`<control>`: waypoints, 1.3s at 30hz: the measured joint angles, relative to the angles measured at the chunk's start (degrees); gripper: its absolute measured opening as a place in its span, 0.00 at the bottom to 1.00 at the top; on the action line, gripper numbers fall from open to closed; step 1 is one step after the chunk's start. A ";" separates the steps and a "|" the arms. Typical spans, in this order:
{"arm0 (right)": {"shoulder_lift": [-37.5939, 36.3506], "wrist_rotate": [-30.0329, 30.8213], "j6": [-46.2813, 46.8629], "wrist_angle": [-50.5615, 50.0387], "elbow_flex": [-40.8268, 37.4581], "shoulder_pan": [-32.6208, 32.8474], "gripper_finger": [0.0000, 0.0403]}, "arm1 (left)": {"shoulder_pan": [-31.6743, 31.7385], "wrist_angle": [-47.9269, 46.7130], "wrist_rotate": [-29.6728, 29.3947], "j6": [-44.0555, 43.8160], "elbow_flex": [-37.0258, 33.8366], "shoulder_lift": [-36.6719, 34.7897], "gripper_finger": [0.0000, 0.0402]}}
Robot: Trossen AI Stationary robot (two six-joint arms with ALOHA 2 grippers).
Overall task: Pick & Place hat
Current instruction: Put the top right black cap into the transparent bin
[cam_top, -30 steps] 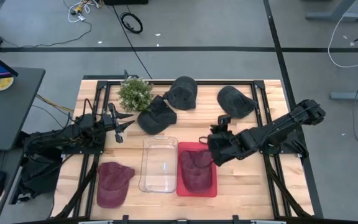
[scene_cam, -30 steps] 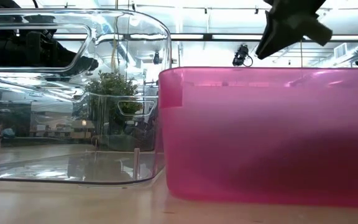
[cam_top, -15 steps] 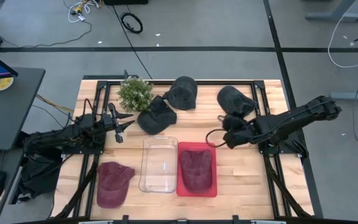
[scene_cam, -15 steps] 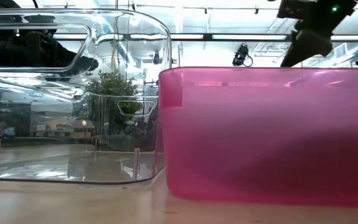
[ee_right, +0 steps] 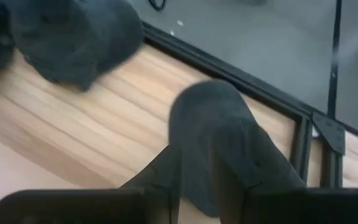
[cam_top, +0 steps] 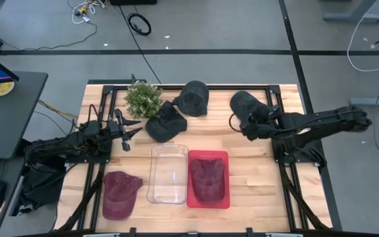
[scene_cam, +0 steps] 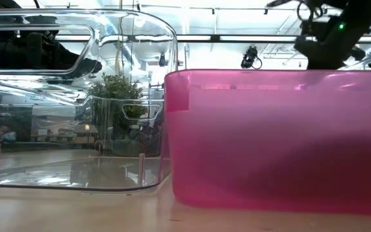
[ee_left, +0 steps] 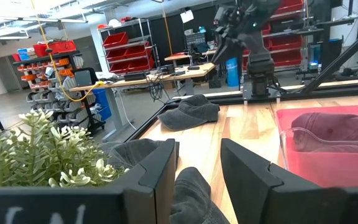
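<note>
In the high view, a dark grey hat lies on the table's far right. My right gripper stands open above its near edge; in the right wrist view the same hat lies between and beyond the fingers of this gripper. A maroon hat lies inside the red bin. A second maroon hat rests on the table at near left. My left gripper waits open at the left, pointing at another dark hat. My right gripper is still well above the dark grey hat, slanting toward it. The fingers do not touch the hat yet. The hat lies flat on the table.
A clear bin stands left of the red bin. A third dark hat and a small green plant sit along the far edge. Black frame rails run beside the right gripper. The red bin's wall fills the lower right of the low view.
My right gripper has moved from above the red bin toward the table's far edge and to the right, ending above the dark grey hat on the far right. The maroon hat has stayed in the red bin.
</note>
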 joint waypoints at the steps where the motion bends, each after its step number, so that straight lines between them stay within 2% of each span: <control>1: 0.00 -0.49 -0.08 0.73 -0.58 -0.85 0.20 | 0.01 -0.01 0.00 -0.01 -0.01 0.00 0.33; 7: 0.02 -2.08 -0.73 2.02 -3.31 -6.35 0.21 | 0.01 -0.01 0.00 0.00 0.00 0.00 0.33; 11: 0.02 -4.25 -2.41 3.85 -4.78 -9.23 0.25 | 0.00 -0.01 0.00 0.01 0.00 -0.01 0.33; 18: 0.02 -8.68 -10.55 17.07 -10.06 -14.44 0.47 | 0.01 0.01 0.00 0.01 -0.02 -0.02 0.33; 24: 0.02 -12.42 -12.09 21.17 -13.95 -20.06 0.69 | 0.00 -0.01 0.00 0.00 0.00 0.00 0.33; 29: 0.63 -17.22 -15.17 30.43 -18.39 -23.95 0.80 | 0.00 -0.01 0.00 0.02 0.00 0.00 0.33; 32: 1.94 -19.95 -16.98 35.41 -20.48 -25.99 0.83 | 0.02 0.01 0.00 0.01 -0.02 0.00 0.33; 39: 7.74 -20.22 -18.65 38.43 -21.55 -29.58 0.80 | 0.01 0.00 0.00 -0.01 0.00 -0.01 0.33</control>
